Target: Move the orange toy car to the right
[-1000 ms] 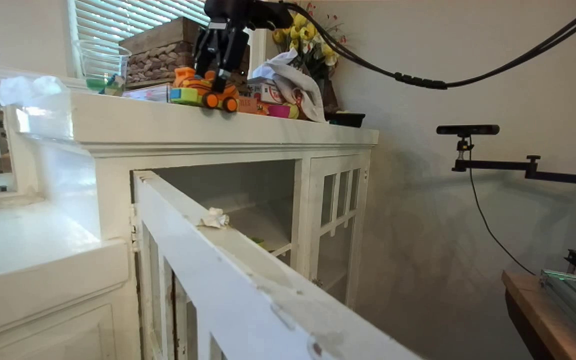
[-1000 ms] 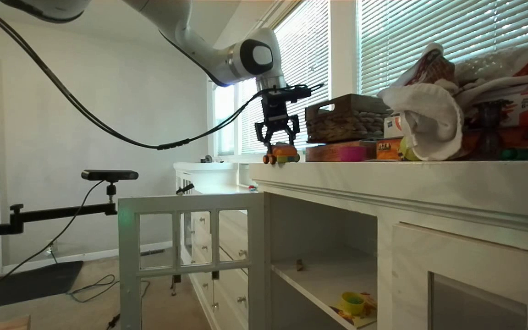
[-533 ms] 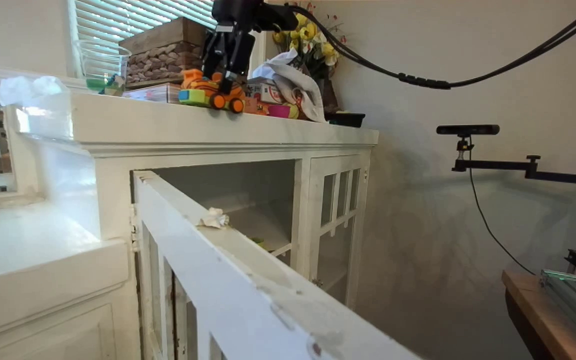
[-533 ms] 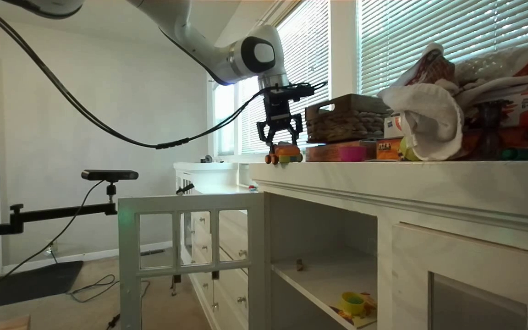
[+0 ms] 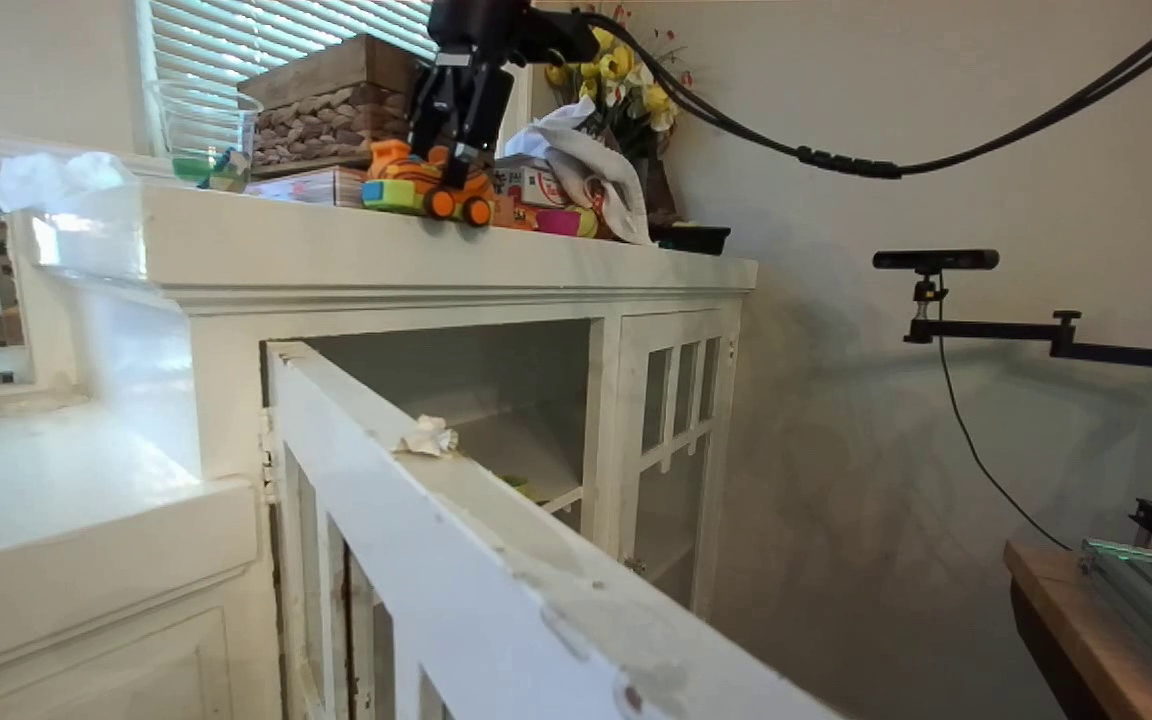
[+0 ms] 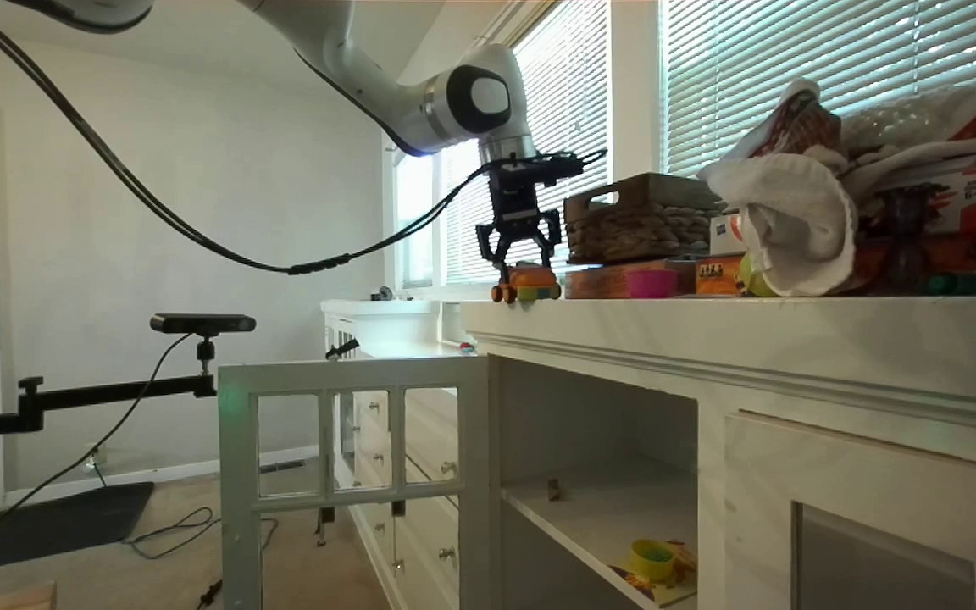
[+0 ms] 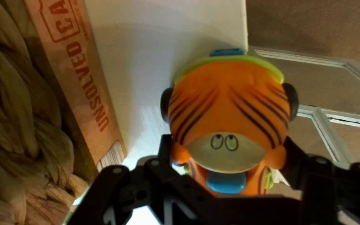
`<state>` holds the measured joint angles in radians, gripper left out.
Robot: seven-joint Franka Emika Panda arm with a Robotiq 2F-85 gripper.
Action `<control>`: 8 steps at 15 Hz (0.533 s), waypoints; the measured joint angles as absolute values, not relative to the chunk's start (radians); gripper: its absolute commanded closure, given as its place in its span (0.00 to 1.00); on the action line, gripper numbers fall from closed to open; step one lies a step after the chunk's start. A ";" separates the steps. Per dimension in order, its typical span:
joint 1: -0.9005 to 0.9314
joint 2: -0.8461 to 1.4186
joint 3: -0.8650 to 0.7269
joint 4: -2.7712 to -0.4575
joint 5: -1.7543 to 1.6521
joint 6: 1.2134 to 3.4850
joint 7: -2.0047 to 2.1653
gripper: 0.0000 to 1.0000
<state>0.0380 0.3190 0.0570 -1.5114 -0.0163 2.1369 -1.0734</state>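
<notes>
Pinching one orange toy car point(image 7: 230, 103), the gripper point(image 7: 228, 150) has its two black fingers point(image 7: 295, 168) pressed against opposite sides of it. The car is at the front edge of the cabinet top point(image 7: 155, 18); in the wrist view one of its two visible dark wheels shows beyond that edge. Whether the wheels bear on the surface is hard to tell. Its rounded, smooth plastic body carries thin dark stripes, two drawn eyes on a pale patch, one blue oval beneath them and a yellow-green rim.

Near it, but apart, one basket point(image 6: 640, 241) stands above one flat red-orange box point(image 7: 80, 72) with printed lettering. The basket is woven from thick, braided strands under a plain brown band, and one handle slot shows in an exterior view. One pink cup-shaped piece point(image 6: 651, 284), smooth and opaque, sits in front of the box, and one pale cloth point(image 6: 793, 207) hangs in soft folds beyond. In an exterior view there are one clear cup point(image 5: 204, 115), wide-mouthed, with small coloured pieces point(image 5: 228, 172) at its base, and one bunch of mostly yellow flowers point(image 5: 616, 65).

Below, one door point(image 6: 352, 377) stands open, its white-painted frame holding three small rectangular openings along the top, with one crumpled pale scrap point(image 5: 429, 437) on its upper edge. On the shelf point(image 6: 598, 487) inside is one round yellow cup point(image 6: 649, 569).
</notes>
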 measured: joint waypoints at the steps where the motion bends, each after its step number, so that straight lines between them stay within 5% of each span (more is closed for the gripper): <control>1: 0.036 0.319 0.057 -1.511 -0.016 2.136 -1.073 0.45; 8: 0.015 0.318 0.057 -1.511 -0.016 2.135 -1.073 0.45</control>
<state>0.0146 0.3179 0.0571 -1.5114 -0.0162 2.1349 -1.0734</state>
